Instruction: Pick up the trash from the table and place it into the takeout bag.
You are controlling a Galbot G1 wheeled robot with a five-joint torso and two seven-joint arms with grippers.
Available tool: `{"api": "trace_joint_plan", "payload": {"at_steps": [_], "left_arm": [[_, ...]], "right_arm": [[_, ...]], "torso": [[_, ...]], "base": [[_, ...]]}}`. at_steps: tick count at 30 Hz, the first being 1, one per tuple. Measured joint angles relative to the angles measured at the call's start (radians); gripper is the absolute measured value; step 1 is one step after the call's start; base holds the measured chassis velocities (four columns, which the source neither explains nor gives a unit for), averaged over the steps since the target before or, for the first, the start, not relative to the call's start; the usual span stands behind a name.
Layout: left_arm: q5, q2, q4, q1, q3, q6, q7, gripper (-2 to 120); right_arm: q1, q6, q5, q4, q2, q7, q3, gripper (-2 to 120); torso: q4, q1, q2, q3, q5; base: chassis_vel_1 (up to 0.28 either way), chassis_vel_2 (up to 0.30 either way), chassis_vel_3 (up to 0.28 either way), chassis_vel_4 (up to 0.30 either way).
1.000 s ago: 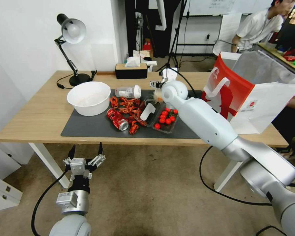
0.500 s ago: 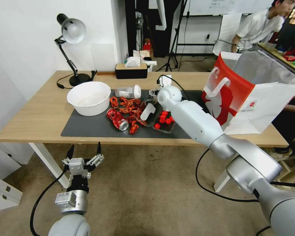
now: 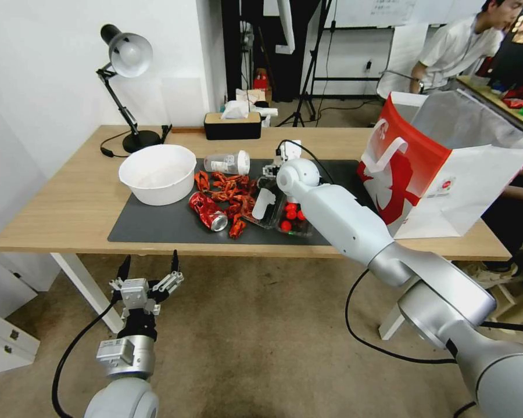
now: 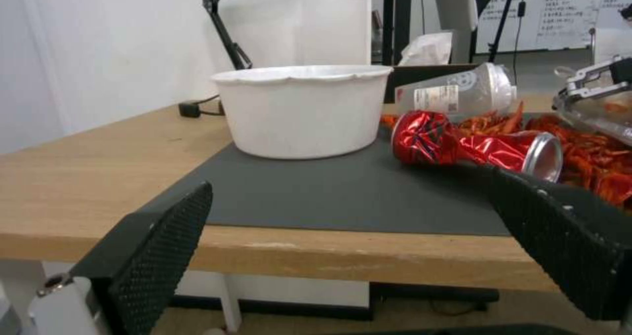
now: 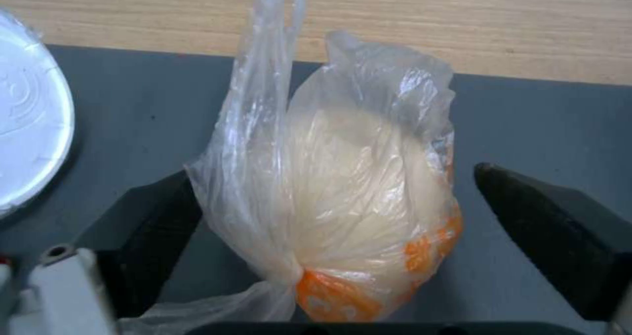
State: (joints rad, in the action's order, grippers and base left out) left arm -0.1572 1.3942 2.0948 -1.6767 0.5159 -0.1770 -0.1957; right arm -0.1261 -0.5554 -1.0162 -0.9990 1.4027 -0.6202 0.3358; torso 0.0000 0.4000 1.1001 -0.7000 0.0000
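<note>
On the table (image 3: 64, 203), my right gripper (image 5: 335, 226) is open over the grey mat (image 3: 157, 227), one finger on each side of the small clear food bag (image 5: 355, 187). The bag holds something pale with an orange patch. Left of it on the mat lie the clear white-lidded cup (image 3: 226, 162) on its side and the crushed red can (image 3: 208, 210). The takeout bag (image 3: 441, 168) stands open at the table's right end, foil lining showing. My left gripper (image 3: 148, 277) is held open in front of the table's front edge, holding nothing.
A large white bowl (image 3: 157, 173) sits at the mat's left end. Red crayfish shells (image 3: 229, 193) and a clear tray of cherry tomatoes (image 3: 290, 219) lie mid-mat. A desk lamp (image 3: 126, 64) and tissue box (image 3: 232, 123) stand at the back. A person sits behind the takeout bag.
My right arm has moved down, bringing its gripper over the food bag. The left arm has stayed where it was.
</note>
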Motion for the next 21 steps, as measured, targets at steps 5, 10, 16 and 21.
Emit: {"api": "trace_joint_plan", "payload": {"at_steps": [5, 10, 16, 21], "left_arm": [[0.000, -0.002, 0.000, 0.000, 0.000, 0.000, 0.000, 100], [0.000, -0.002, 0.000, 0.001, 0.000, 0.000, -0.001, 100], [0.000, -0.003, 0.000, 0.002, -0.001, 0.000, -0.001, 100], [0.001, -0.002, 0.001, 0.001, -0.002, 0.000, -0.001, 100]], "right_arm": [[0.001, 0.002, -0.002, -0.003, -0.001, -0.008, -0.002, 84], [0.001, 0.003, -0.006, -0.010, -0.007, -0.018, -0.002, 68], [0.001, 0.008, -0.018, -0.021, -0.014, -0.030, -0.005, 45], [-0.002, 0.038, -0.021, -0.027, -0.021, -0.018, -0.017, 27]], "torso": [[0.0000, 0.000, 0.000, 0.000, 0.0000], [0.0000, 0.000, 0.000, 0.000, 0.0000], [0.0000, 0.000, 0.000, 0.000, 0.0000], [0.0000, 0.000, 0.000, 0.000, 0.0000]], "base": [[0.000, 0.000, 0.000, 0.000], [0.000, 0.000, 0.000, 0.000], [0.000, 0.000, 0.000, 0.000], [0.000, 0.000, 0.000, 0.000]]}}
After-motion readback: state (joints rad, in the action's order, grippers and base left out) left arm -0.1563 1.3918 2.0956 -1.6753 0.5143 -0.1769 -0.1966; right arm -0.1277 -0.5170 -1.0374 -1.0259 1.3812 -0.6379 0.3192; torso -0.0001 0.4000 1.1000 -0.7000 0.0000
